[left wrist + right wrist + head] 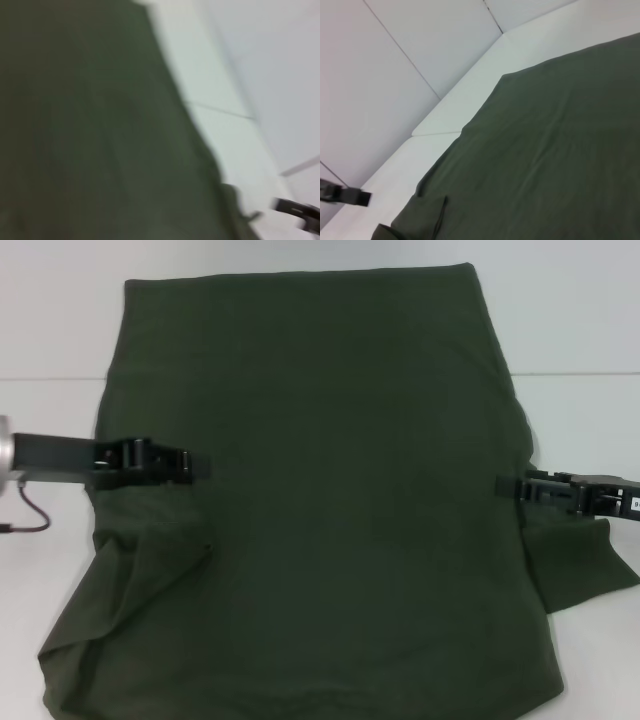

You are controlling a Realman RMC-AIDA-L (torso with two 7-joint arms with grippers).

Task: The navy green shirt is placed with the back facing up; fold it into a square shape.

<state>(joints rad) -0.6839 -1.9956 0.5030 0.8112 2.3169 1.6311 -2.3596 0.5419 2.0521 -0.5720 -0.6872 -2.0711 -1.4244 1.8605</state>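
The navy green shirt (340,490) lies spread flat on the white table (60,340) and covers most of the head view. It is plain dark olive, with a rumpled sleeve at the near left and another at the near right. My left gripper (200,465) reaches in from the left and sits over the shirt's left edge at mid-height. My right gripper (503,484) comes in from the right and meets the shirt's right edge at about the same height. The left wrist view shows the shirt (90,140) close up. In the right wrist view the shirt (555,150) fills the lower right.
White table seams run behind the shirt. A black cable (30,515) loops under my left arm at the far left. The right gripper (295,212) shows far off in the left wrist view, and the left gripper (345,195) far off in the right wrist view.
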